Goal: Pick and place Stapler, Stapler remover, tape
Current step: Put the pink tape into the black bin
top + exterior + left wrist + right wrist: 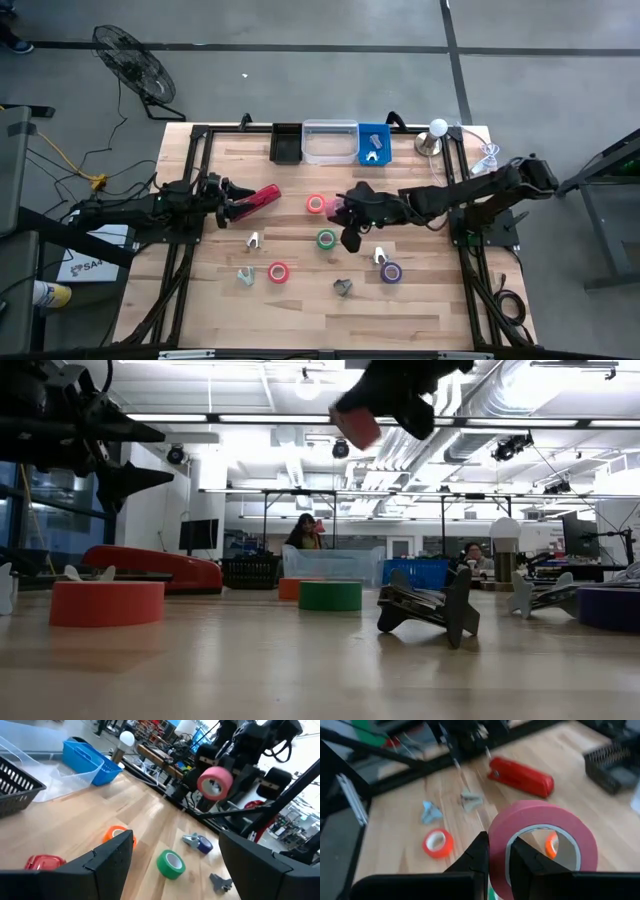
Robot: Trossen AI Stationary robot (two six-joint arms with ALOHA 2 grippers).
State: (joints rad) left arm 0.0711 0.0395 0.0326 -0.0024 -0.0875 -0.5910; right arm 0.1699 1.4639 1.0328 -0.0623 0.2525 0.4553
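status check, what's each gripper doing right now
Right gripper shut on pink tape roll, lifted above table. Left gripper open beside stapler. Nothing blocking.

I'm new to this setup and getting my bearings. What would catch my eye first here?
The right gripper, raised above mid-table, pinches the wall of a pink tape roll. The red stapler lies at the table's left, just in front of the open left gripper.

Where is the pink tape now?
The pink tape is off the table, pinched in the right gripper near the table's middle, just right of the orange roll.
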